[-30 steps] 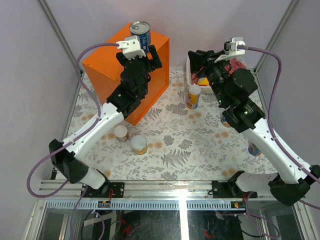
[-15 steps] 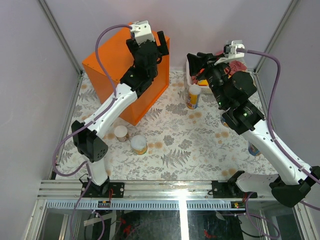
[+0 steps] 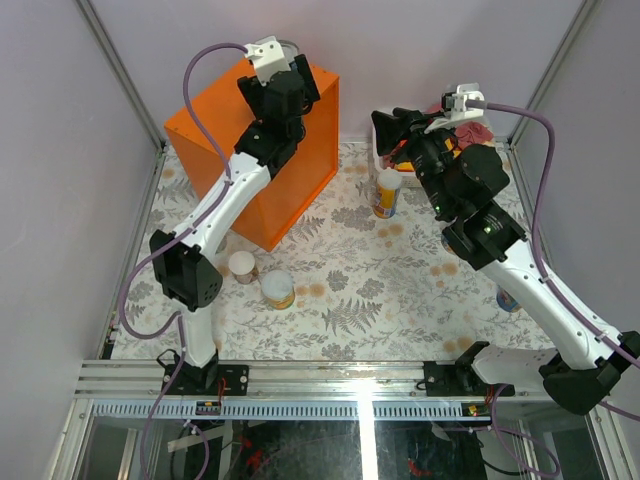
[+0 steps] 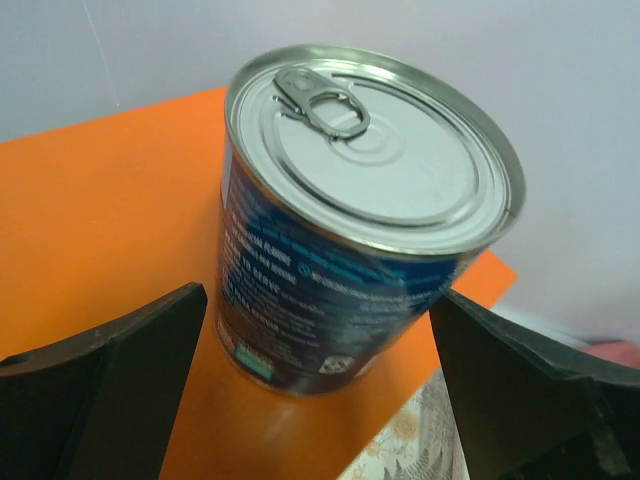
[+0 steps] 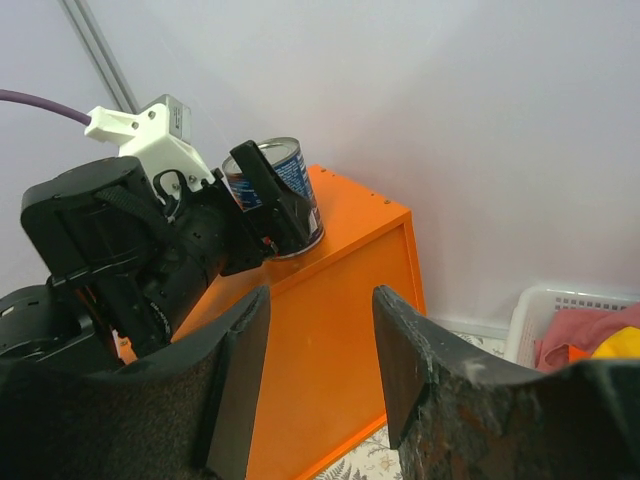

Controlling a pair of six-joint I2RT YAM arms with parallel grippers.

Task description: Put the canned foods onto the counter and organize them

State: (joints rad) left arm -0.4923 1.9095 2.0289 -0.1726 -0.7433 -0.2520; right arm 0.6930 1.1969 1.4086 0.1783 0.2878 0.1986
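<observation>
A blue-labelled can (image 4: pixel 350 220) with a silver pull-tab top stands upright near the back right corner of the orange counter (image 4: pixel 100 220). My left gripper (image 4: pixel 318 300) is open, one finger (image 4: pixel 110 370) on each side of the can with a small gap. In the top view the left gripper (image 3: pixel 290 75) hides most of that can over the counter (image 3: pixel 215 130). My right gripper (image 3: pixel 388 125) is open and empty, raised above a yellow tube can (image 3: pixel 385 193). A small white-topped can (image 3: pixel 241 266) and a yellow can (image 3: pixel 277 289) stand on the table.
A white basket (image 3: pixel 380 150) with red and yellow cloths sits at the back, beside the right gripper. Another blue can (image 3: pixel 508 297) shows partly under the right arm. The table has a fern-patterned cloth (image 3: pixel 360 290). Metal frame posts stand at the corners.
My left arm has swung slightly down and back over the counter's top, and its wrist now covers the blue can in the top view. The right arm has shifted only slightly.
</observation>
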